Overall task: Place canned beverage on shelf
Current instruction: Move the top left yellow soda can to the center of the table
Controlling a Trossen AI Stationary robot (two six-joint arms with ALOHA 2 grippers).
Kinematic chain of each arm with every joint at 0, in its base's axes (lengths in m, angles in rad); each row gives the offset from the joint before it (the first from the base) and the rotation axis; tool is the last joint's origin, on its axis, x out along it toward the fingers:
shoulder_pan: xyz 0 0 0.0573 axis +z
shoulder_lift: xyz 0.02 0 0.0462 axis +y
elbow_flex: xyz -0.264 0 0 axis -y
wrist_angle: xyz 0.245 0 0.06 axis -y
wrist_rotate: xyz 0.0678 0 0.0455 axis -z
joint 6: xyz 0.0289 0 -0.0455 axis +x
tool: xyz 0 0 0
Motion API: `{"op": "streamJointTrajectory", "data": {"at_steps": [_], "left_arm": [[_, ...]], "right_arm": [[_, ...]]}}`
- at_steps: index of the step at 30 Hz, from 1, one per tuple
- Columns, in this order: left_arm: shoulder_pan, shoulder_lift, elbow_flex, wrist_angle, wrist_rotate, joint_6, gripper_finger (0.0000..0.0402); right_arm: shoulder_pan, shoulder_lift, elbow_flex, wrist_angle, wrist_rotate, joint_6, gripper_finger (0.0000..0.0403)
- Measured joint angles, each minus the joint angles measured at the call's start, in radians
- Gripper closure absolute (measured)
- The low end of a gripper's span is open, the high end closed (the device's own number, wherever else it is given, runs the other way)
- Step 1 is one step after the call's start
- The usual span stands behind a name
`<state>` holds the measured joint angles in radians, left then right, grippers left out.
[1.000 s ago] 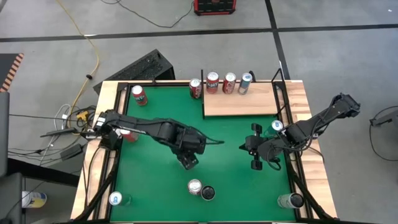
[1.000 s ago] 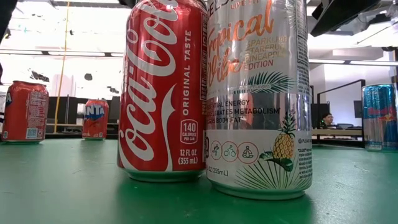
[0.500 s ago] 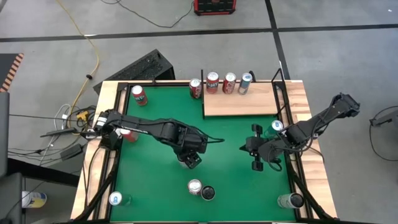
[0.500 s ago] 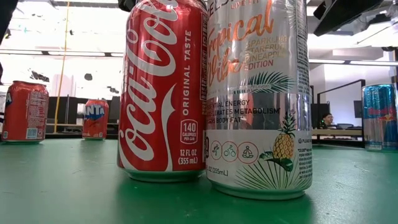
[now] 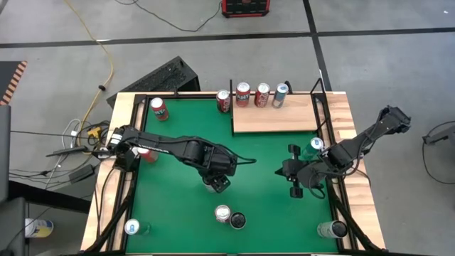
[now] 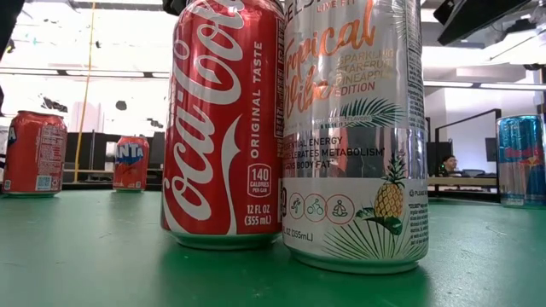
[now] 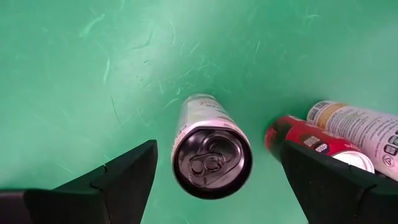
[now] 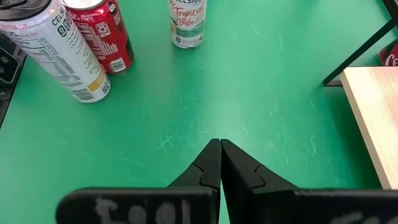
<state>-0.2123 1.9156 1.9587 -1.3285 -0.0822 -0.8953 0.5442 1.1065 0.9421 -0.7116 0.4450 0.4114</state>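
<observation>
The left gripper (image 7: 211, 171) hangs over the middle of the green table (image 5: 170, 206), fingers spread wide on either side of a slim pale aluminium can (image 7: 211, 155) standing upright below it, not gripped. Near it stand a red cola can (image 6: 223, 128) and a tall silver pineapple-print can (image 6: 354, 136), touching. The right gripper (image 8: 219, 163) sits pinched together, empty, right of centre. The pale wood-grain shelf (image 5: 274, 119) lies along the far side of the table, right of centre, with three cans (image 5: 261, 94) along its far edge.
</observation>
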Motion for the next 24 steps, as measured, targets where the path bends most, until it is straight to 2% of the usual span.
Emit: {"op": "streamJointTrajectory", "data": {"at_steps": [18, 24], "left_arm": [[-0.008, 0.0, -0.002, 0.001, -0.023, -0.004, 0.0079], [-0.016, 0.002, -0.097, 0.049, 0.003, -0.006, 0.0079]], "right_arm": [[0.0, 0.0, 0.0, 0.0, 0.002, 0.001, 0.0372], [0.0, 0.0, 0.0, 0.001, 0.002, 0.001, 0.0372]]}}
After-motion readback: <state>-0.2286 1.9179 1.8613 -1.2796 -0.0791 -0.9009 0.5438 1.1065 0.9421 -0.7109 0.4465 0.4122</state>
